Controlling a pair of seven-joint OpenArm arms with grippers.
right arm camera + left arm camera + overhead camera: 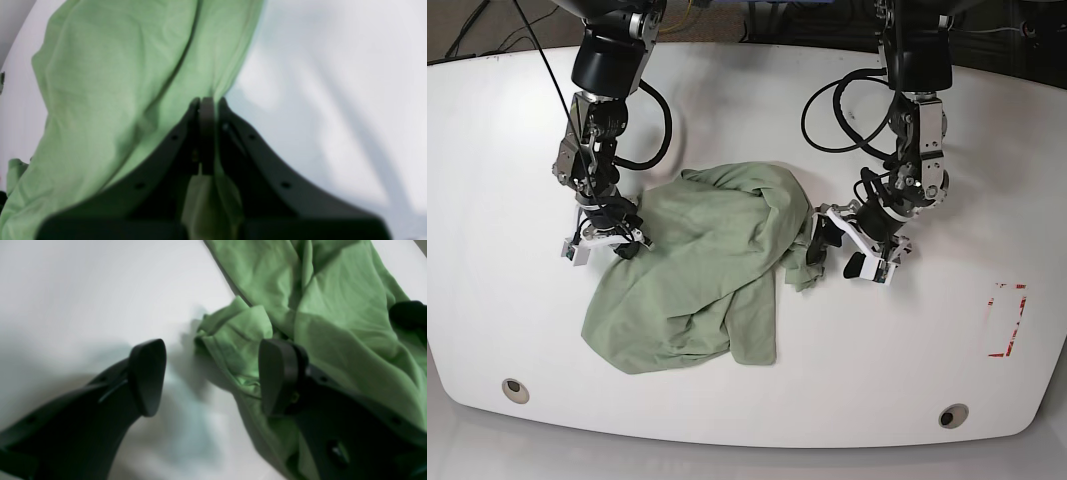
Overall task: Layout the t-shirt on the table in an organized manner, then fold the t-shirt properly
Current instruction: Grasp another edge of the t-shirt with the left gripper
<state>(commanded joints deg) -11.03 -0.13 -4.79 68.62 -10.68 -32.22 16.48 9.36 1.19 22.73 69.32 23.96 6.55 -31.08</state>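
The shirt (702,275) lies crumpled mid-worktop (507,150), still bunched and overlapped, so layout is not done, as I judge it. The right gripper (206,103) has its fingers closed on a pinch of cloth at the shirt's edge; green fabric runs up between them in the right wrist view. The left gripper (211,376) stands with fingers spread, one over bare worktop and one over the wadded sleeve-like lump (233,333); it holds nothing.

Risks, as I judge them: if the right arm pulls alone, the whole shirt may slide rather than spread, since nothing pins the far side. The left fingers could close on several folded layers at once and keep the lump wadded. A thin pinch may slip out under tension.

Room is generous: bare worktop lies well clear on both sides and in front. The front rim with its two grommets (515,387) lies well apart from the hem. Red tape (1007,320) sits far off to the left arm's side
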